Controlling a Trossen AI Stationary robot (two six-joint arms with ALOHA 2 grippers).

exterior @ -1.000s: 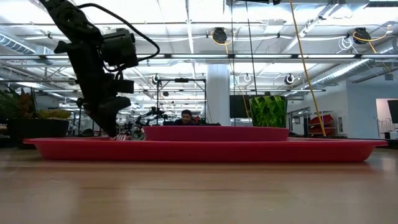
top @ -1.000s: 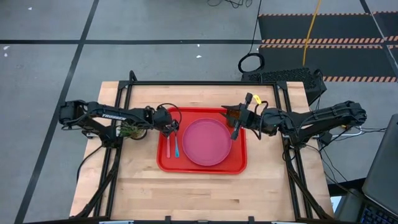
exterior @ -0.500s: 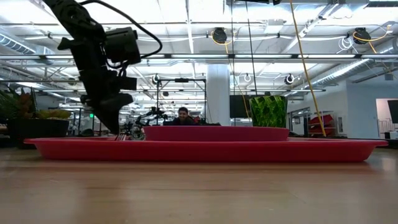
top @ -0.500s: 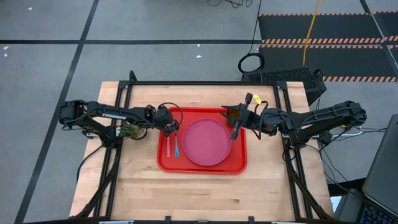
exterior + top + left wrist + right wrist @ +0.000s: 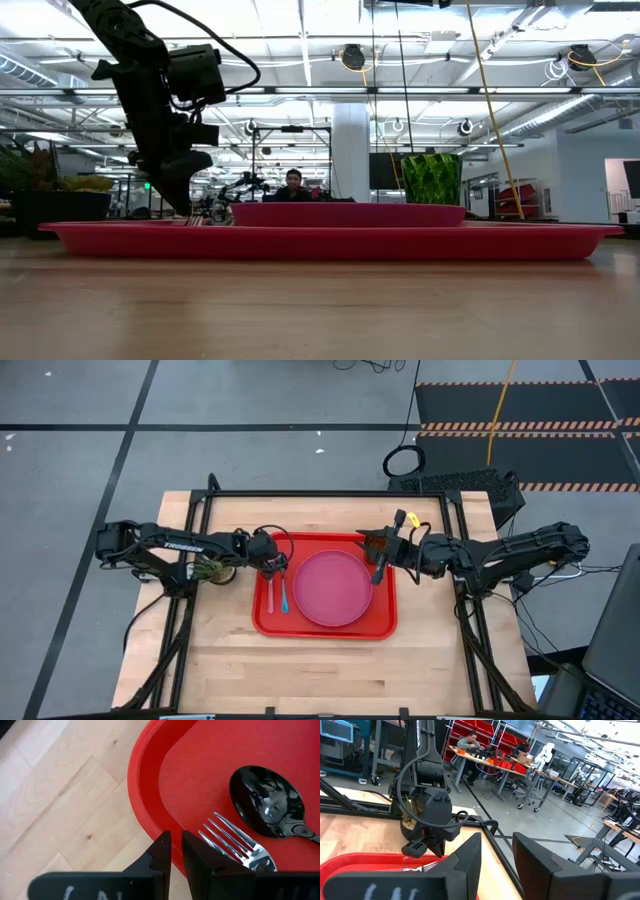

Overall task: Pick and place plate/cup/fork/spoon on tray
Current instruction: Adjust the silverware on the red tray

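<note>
Wooden counter (image 5: 220,660), seen from above. At its 9 o'clock edge a small potted plant (image 5: 208,570) sits beside the left arm. Left tool (image 5: 272,568) hangs over the 9 o'clock rim of the red tray (image 5: 330,630); its fingers (image 5: 162,855) are nearly together with only a slit between, nothing in them. Tray is rectangular, rounded corners, raised rim, lying flat at mid-counter. Inside it, at 9 o'clock: fork (image 5: 271,595), silver tines, pink-red handle, lying parallel to and just beside the spoon (image 5: 283,596), dark shiny bowl, light blue handle. Centre of tray: round pink plate (image 5: 332,588), flat, raised rim, bare. Dark green translucent cup (image 5: 431,178) stands upright at the tray's 1 o'clock corner. Right tool (image 5: 380,568) is over the tray's 3 o'clock side, by the plate's rim; its fingers (image 5: 470,857) stand apart, gripping nothing. A person (image 5: 292,185) is seated far behind.
</note>
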